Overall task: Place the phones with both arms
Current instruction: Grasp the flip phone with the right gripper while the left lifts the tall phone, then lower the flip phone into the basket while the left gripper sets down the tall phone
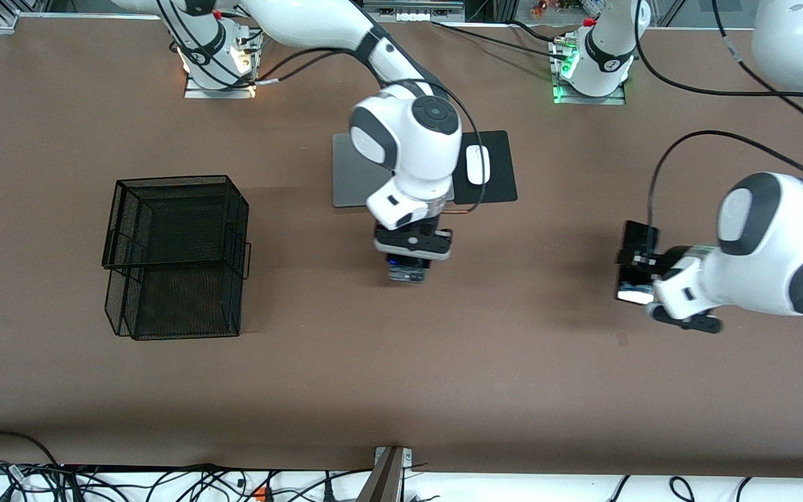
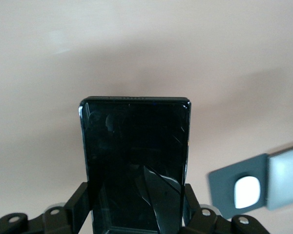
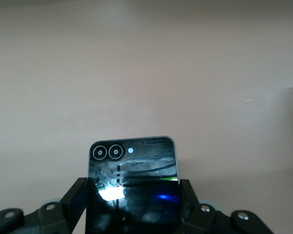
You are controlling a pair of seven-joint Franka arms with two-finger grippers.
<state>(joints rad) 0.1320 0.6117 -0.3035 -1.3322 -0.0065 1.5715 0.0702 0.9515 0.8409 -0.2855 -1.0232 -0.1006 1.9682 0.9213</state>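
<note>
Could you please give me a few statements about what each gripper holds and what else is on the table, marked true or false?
1. The left gripper is shut on a long black slab phone. True.
2. The right gripper is open and holds nothing. False: it is shut on a flip phone with two camera rings.
3. The black wire basket already holds a phone. False: no phone shows in it.
4. The white mouse lies on a dark mouse pad beside the grey laptop. True.
</note>
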